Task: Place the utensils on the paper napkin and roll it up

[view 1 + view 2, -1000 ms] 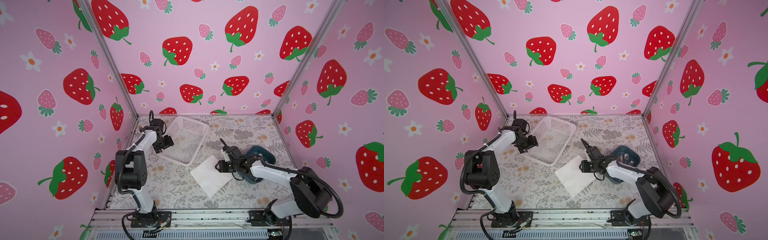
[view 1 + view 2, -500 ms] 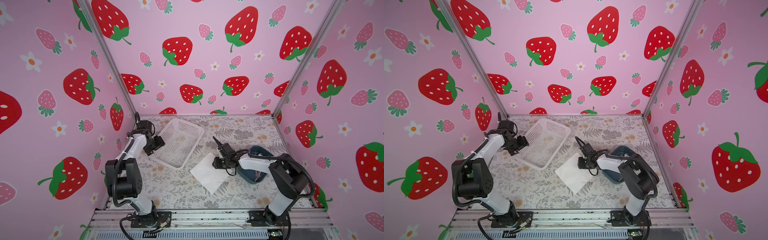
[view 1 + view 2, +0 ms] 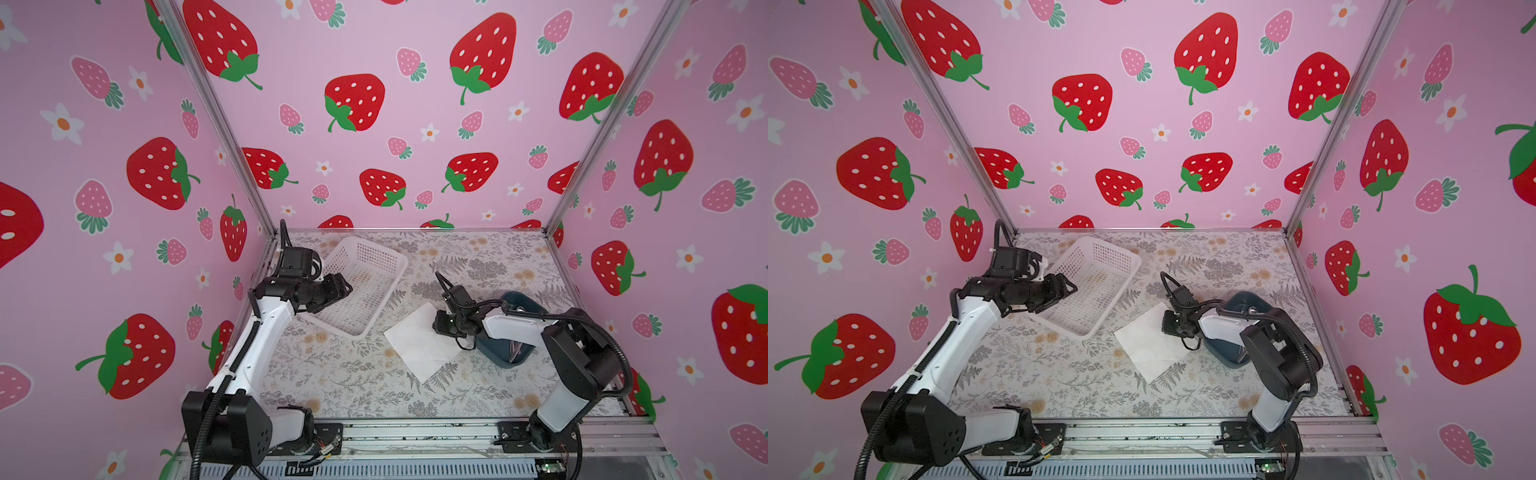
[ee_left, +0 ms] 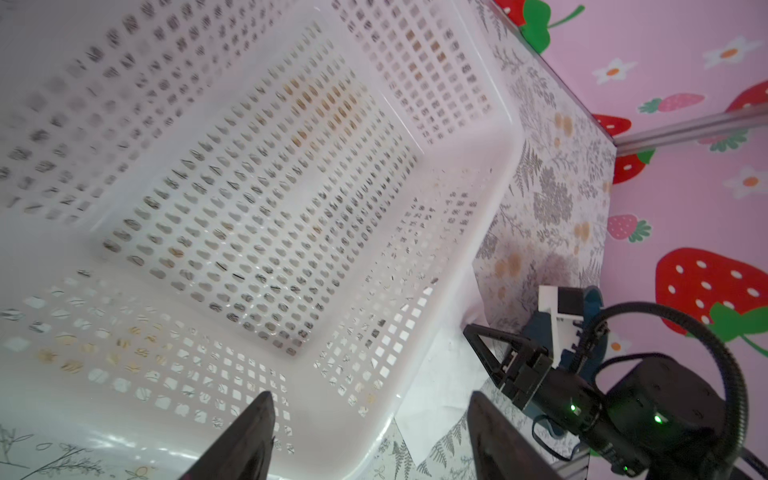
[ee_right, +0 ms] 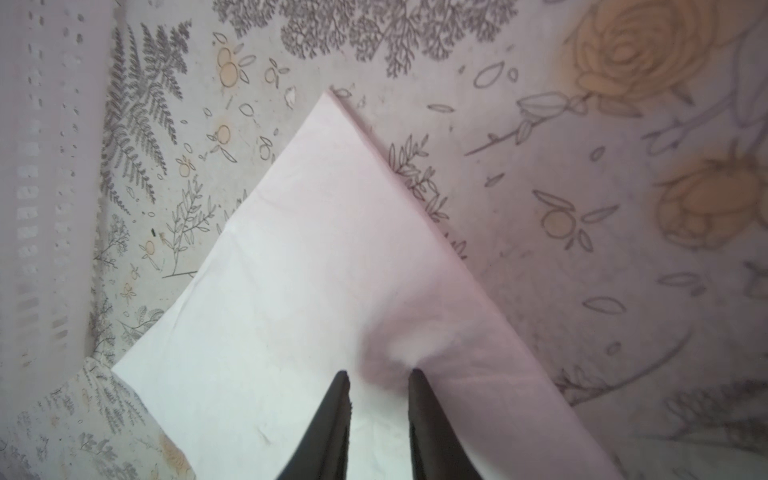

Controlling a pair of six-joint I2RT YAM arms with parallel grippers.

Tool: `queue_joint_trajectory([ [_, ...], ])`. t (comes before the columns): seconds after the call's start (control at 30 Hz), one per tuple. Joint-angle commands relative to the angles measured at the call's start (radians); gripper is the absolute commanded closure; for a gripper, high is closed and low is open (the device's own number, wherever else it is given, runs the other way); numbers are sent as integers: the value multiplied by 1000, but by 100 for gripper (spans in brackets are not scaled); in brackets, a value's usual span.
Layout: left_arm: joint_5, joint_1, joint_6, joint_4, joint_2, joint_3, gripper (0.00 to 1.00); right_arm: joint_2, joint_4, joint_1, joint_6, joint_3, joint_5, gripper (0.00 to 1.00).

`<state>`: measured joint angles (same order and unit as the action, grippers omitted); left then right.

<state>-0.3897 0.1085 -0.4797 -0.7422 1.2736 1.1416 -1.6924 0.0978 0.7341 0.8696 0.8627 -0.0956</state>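
Observation:
The paper napkin [image 3: 415,345] [image 3: 1148,347] [image 5: 332,270] lies flat and white on the flowered table, near the middle. My right gripper [image 3: 438,326] [image 3: 1168,325] [image 5: 378,374] points down at the napkin's right part. Its fingers stand a narrow gap apart with nothing between them, tips at the paper. Silvery slim utensils [image 3: 514,349] lie in the dark blue bin [image 3: 521,301] [image 3: 1246,298], mostly hidden by the right arm. My left gripper [image 3: 345,286] [image 3: 1070,286] [image 4: 370,397] is open wide and empty over the near rim of the white basket [image 3: 374,257].
The perforated white basket [image 3: 1100,253] [image 4: 478,208] stands at the back left, one corner close to the napkin. The pink strawberry walls close in the table on three sides. A metal rail runs along the front edge.
The right gripper's jaws have narrowed over the napkin. The basket has shifted a little left and turned. The left arm's elbow has swung lower and outward.

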Motion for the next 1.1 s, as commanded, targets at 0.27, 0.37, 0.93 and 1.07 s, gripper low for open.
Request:
queue_joint_trajectory([
  [0.27,-28,263,-61,62,-24,-30,25,351,301,-40,2,45,246,49],
  [0.37,-14,339,-80,103,-12,-48,24,523,311,-185,-4,-70,241,49],
  [0.93,-7,461,-46,86,80,5,22,194,177,-646,-312,54,-139,23],
  [1.07,12,459,-45,82,60,-16,21,48,172,-635,-393,163,-243,28],
])
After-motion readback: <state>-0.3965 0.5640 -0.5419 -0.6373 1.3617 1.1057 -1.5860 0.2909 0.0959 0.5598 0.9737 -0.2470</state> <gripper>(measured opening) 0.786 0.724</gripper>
